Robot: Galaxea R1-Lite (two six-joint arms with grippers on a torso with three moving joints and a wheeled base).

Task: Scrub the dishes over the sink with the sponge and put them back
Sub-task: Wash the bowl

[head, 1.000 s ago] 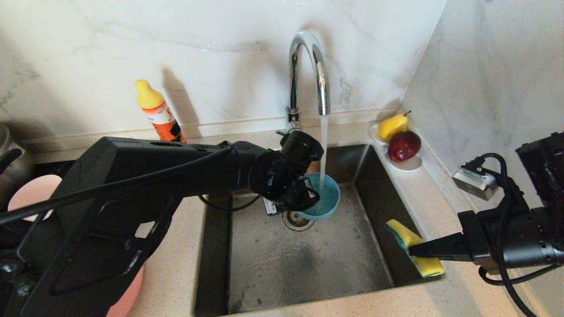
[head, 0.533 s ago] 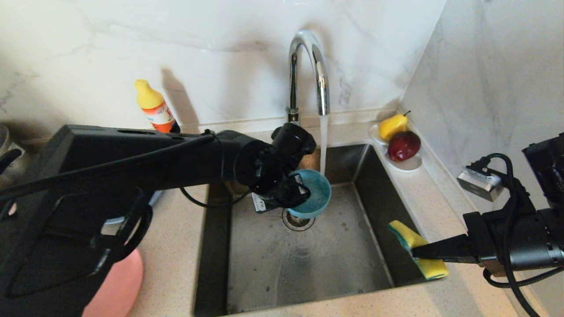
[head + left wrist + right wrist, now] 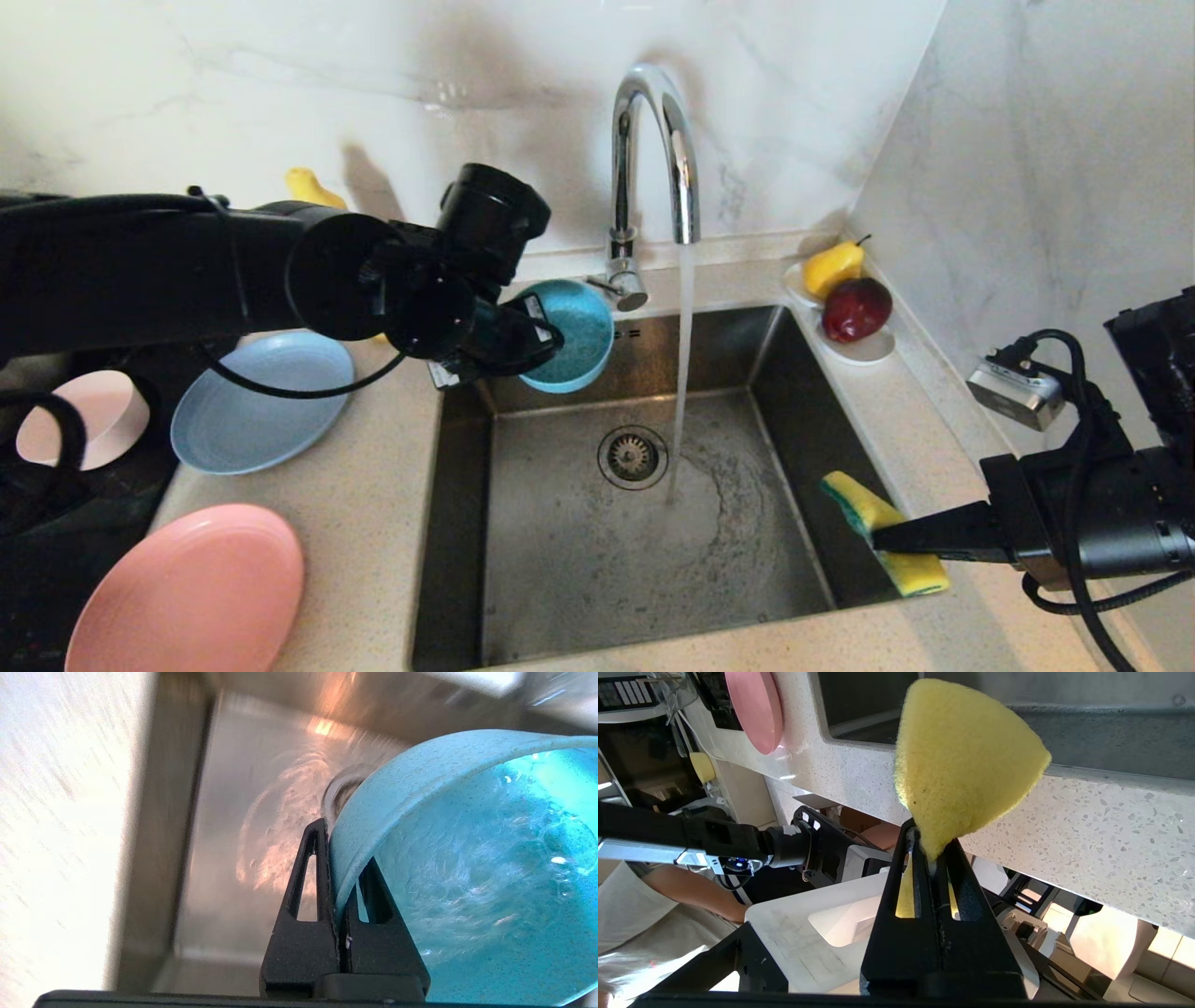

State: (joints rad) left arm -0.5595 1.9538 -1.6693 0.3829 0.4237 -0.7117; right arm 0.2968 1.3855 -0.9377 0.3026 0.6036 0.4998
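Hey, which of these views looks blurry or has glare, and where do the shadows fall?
Left wrist view: the sink and counter are streaked with motion blur, with an orange-white glare on the steel; the teal bowl in the left claw stays fairly sharp. Head view: the faucet and the left arm cast soft shadows on the marble wall. Right wrist view: the sponge is sharp and brightly lit.

Two white marble-look walls [image 3: 448,84] meet in a corner at the counter's back right; grey veins run across both, and a dark shadow lies on the back wall. The counter [image 3: 373,523] is beige speckled stone with a raised lip along its back edge. Near the back right corner a small white dish [image 3: 864,348] holds a yellow pear [image 3: 831,266] and a dark red apple [image 3: 856,308], touching.
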